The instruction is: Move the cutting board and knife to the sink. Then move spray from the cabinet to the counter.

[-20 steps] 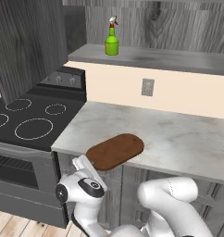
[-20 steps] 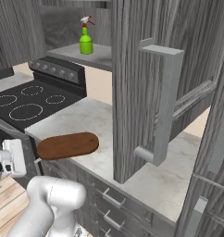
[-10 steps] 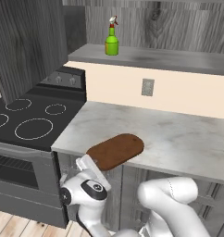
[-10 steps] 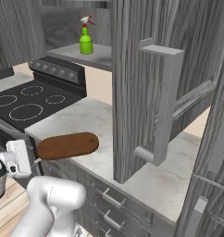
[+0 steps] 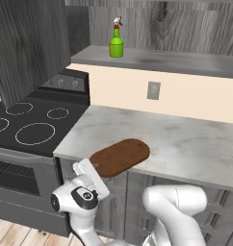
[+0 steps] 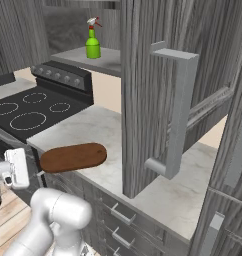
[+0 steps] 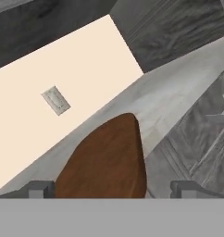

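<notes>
With jaws spread wide, the gripper [image 7: 111, 189] faces the stiff, flat cutting board [image 7: 107, 164] just ahead, probably best pinched at its overhanging near end.

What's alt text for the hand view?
A flat reddish-brown wooden cutting board with a rounded end lies on the white-grey marble counter, its near end between the open end effector's two dark fingertips. Behind is a cream wall with a small outlet plate.
</notes>
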